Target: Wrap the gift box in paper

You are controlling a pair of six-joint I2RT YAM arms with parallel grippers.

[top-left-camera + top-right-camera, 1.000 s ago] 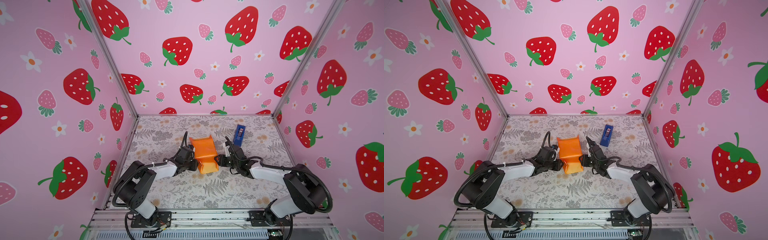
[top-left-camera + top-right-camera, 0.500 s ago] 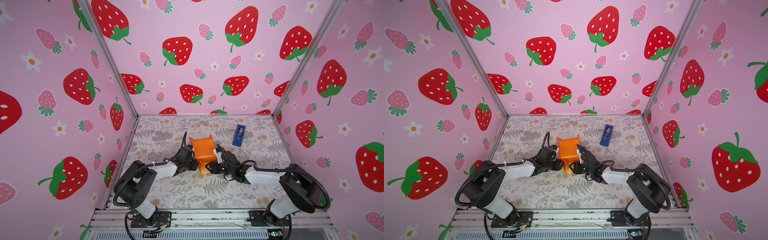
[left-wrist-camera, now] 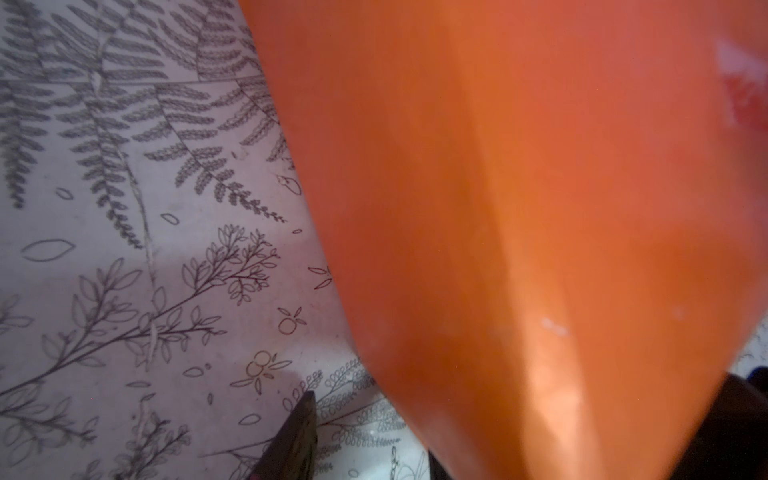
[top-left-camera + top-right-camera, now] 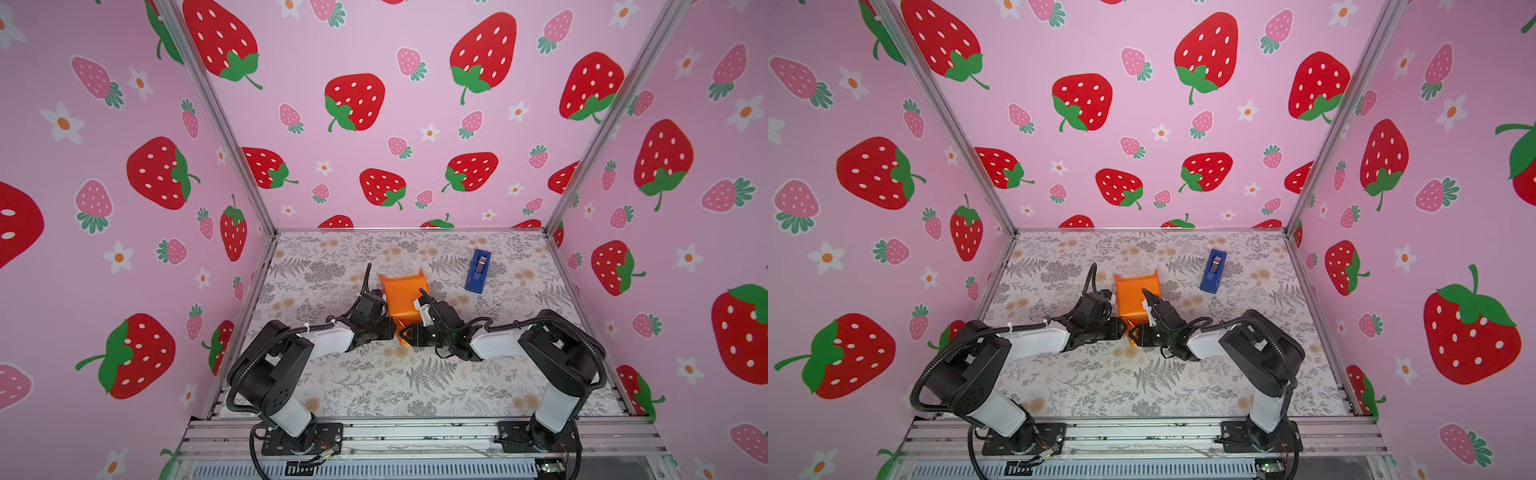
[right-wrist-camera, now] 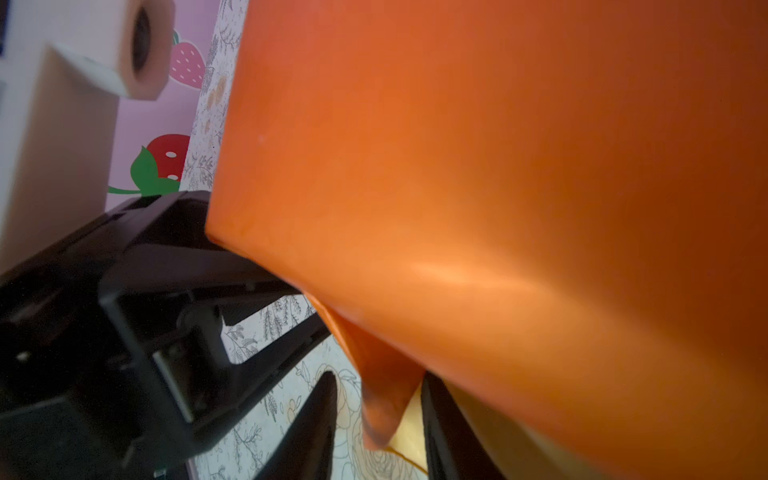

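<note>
The paper, glossy orange, stands folded up into a boxy parcel mid-table in both top views; the gift box is hidden inside it. My left gripper sits at the parcel's near-left corner. In the left wrist view its jaws stand open: one finger is clear of the paper, which covers the other. My right gripper faces it at the near corner, open, with a pointed flap of the paper hanging between its fingers, the pale underside showing behind.
A blue tape dispenser lies at the back right of the floral table. The left gripper's black body sits close beside the right one. Pink strawberry walls enclose three sides.
The right gripper has swung from the parcel's right side round to its near corner, ending tip to tip with the left gripper. The left arm has stayed put.
</note>
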